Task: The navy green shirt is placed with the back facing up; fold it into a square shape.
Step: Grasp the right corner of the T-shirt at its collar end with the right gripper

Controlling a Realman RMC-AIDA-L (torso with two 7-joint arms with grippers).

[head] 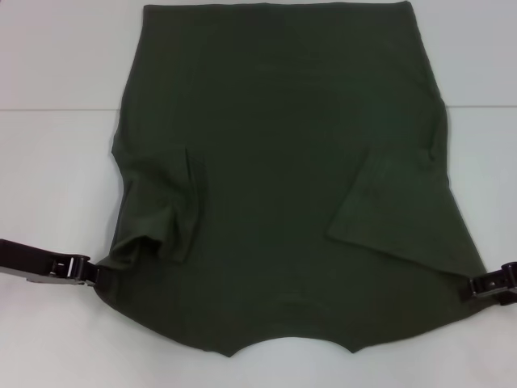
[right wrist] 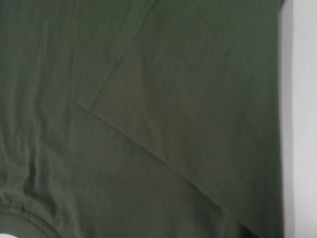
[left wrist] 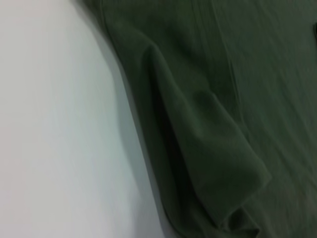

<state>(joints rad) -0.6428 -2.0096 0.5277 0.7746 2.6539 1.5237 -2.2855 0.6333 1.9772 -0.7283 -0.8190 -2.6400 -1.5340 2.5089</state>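
The shirt [head: 275, 162] lies spread flat over the middle of the white table [head: 56, 162], back up, with its curved neckline at the near edge and its hem at the far edge. Both short sleeves are folded inward onto the body, the left one rumpled, the right one flat. The left gripper [head: 90, 273] meets the shirt's near left shoulder corner, and the right gripper [head: 470, 288] meets the near right shoulder corner. Whether either gripper's fingers clamp the cloth cannot be told.

Both arms end in black, blocky parts: the left gripper [head: 87, 272] has a silver metal clasp, the right gripper [head: 477, 287] shows some silver too.
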